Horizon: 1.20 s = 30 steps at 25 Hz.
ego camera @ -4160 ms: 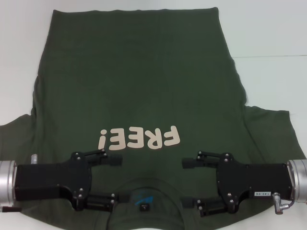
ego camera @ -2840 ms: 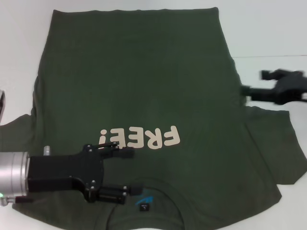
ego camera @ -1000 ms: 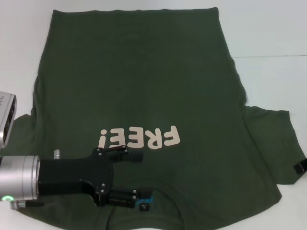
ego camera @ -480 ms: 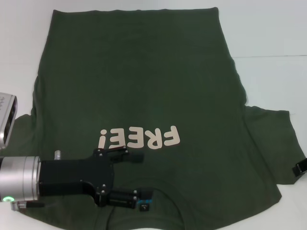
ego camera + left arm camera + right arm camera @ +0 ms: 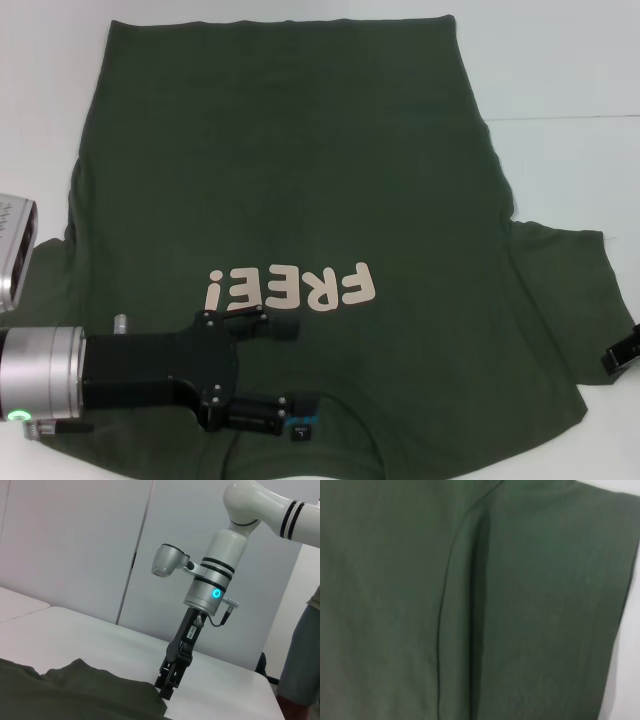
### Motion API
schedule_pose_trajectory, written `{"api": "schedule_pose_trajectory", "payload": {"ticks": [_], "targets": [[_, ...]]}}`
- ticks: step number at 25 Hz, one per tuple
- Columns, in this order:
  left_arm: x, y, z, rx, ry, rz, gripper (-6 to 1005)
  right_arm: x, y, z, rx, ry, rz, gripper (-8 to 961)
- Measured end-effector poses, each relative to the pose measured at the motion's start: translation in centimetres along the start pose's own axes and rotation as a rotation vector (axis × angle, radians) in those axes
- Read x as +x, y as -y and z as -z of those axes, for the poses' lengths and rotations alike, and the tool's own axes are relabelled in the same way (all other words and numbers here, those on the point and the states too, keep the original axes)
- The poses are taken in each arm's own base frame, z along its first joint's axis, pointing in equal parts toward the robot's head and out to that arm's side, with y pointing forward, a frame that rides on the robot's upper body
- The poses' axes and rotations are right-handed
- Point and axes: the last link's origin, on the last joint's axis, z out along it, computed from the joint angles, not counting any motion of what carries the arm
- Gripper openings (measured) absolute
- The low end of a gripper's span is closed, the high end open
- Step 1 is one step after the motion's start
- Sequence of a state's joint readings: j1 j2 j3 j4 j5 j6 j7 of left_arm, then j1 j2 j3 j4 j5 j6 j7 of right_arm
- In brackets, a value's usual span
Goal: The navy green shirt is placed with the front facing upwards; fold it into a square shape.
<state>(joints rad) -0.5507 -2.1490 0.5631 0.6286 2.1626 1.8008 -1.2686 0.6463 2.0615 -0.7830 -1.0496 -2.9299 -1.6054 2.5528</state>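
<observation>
The navy green shirt [image 5: 290,170] lies spread flat on the white table with its front up, the cream "FREE!" letters [image 5: 290,288] reading upside down from the head view. My left gripper [image 5: 297,370] is open low over the near chest, one finger under the letters and the other at the collar by the blue label [image 5: 306,410]. At the table's right edge, only a black tip of my right gripper [image 5: 621,355] shows beside the right sleeve [image 5: 565,300]. The left wrist view has that right gripper [image 5: 167,687] pointing down at the sleeve's edge. The right wrist view is filled by shirt fabric [image 5: 470,605] and a sleeve seam.
A grey device [image 5: 12,250] juts in at the left edge beside the left sleeve. White table [image 5: 560,70] surrounds the shirt on the far and right sides. A person [image 5: 300,665] stands at the edge of the left wrist view, beyond the table.
The right arm left the collar and swung out to the right sleeve. The left gripper slid slightly right at the collar. In the last second only the right tip dropped slightly.
</observation>
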Motion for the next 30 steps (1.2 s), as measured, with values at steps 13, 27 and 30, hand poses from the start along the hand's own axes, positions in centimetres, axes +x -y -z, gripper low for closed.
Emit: {"api": "schedule_pose_trajectory", "payload": {"ticks": [13,27,30], "targets": [[0.0,0.0,0.01,0.0,0.0,0.0,927,-0.12,0.07,-0.08,0.004,0.001,0.0,658],[0.04,0.01,0.0,0.001,-0.002,-0.002,926,-0.41,0.18,-0.18,0.006,0.002,0.002,473],[0.04,0.01,0.0,0.001,-0.003,-0.002,926,-0.5,0.47,-0.01,0.015,0.008,-0.002,474]]}}
